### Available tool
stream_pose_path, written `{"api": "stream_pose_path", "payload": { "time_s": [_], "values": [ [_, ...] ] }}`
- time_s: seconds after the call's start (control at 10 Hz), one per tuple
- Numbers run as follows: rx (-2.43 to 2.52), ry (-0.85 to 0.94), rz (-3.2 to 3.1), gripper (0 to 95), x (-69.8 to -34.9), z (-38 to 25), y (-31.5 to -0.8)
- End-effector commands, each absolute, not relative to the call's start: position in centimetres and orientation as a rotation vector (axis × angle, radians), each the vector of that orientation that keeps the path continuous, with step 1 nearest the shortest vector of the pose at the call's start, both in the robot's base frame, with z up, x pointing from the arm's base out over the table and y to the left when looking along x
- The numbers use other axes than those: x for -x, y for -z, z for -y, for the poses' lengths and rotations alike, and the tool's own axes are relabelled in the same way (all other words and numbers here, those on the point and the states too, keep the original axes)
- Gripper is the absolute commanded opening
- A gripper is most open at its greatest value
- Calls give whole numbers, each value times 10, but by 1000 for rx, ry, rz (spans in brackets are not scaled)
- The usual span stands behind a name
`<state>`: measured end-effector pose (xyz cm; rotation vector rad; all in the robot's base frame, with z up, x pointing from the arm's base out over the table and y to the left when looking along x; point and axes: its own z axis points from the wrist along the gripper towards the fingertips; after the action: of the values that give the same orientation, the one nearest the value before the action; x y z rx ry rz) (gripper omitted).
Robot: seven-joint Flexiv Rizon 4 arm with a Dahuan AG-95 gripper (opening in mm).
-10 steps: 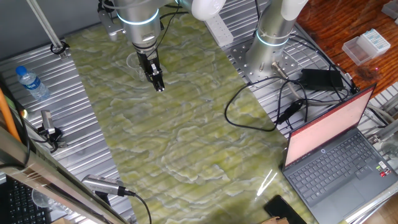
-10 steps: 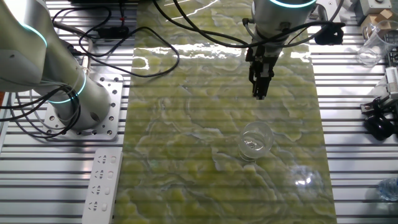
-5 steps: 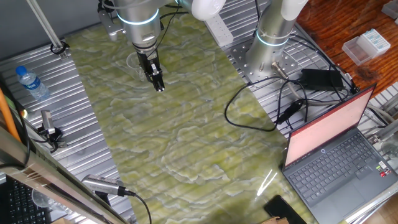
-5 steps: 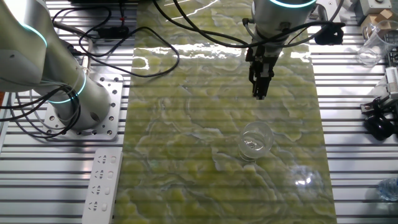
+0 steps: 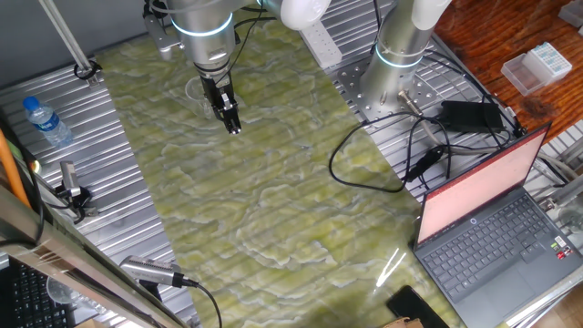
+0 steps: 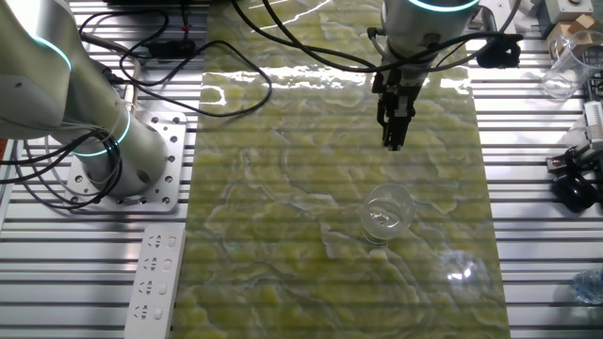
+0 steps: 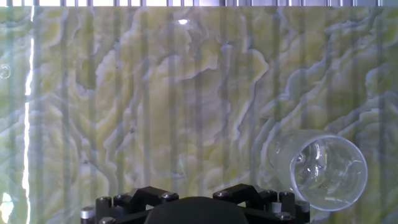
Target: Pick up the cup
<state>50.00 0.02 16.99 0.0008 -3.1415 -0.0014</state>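
The claw [image 6: 393,141] hangs above the mat with its tips wide open, so it needs to move over the cup [image 6: 387,213] and drop straight down around it.

**Clutter around the green mat**

A green marbled mat [image 5: 264,191] lies under the jaws on a ribbed metal table [image 6: 537,141]. In one fixed view, a water bottle [image 5: 46,121] lies well off to the jaws' left; an open laptop [image 5: 496,214], black cables [image 5: 383,155] and a power adapter [image 5: 471,114] sit far right. A white power strip [image 6: 155,282] shows in the other fixed view.
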Motion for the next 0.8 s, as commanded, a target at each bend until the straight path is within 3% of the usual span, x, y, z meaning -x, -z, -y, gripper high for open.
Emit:
{"api": "stream_pose_path", "payload": {
  "time_s": [0.1, 0.8],
  "values": [
    [-203, 28, 3193, 0, -500, 0, -170],
    [-207, 15, 3188, 0, -500, 0, -169]
  ]
}}
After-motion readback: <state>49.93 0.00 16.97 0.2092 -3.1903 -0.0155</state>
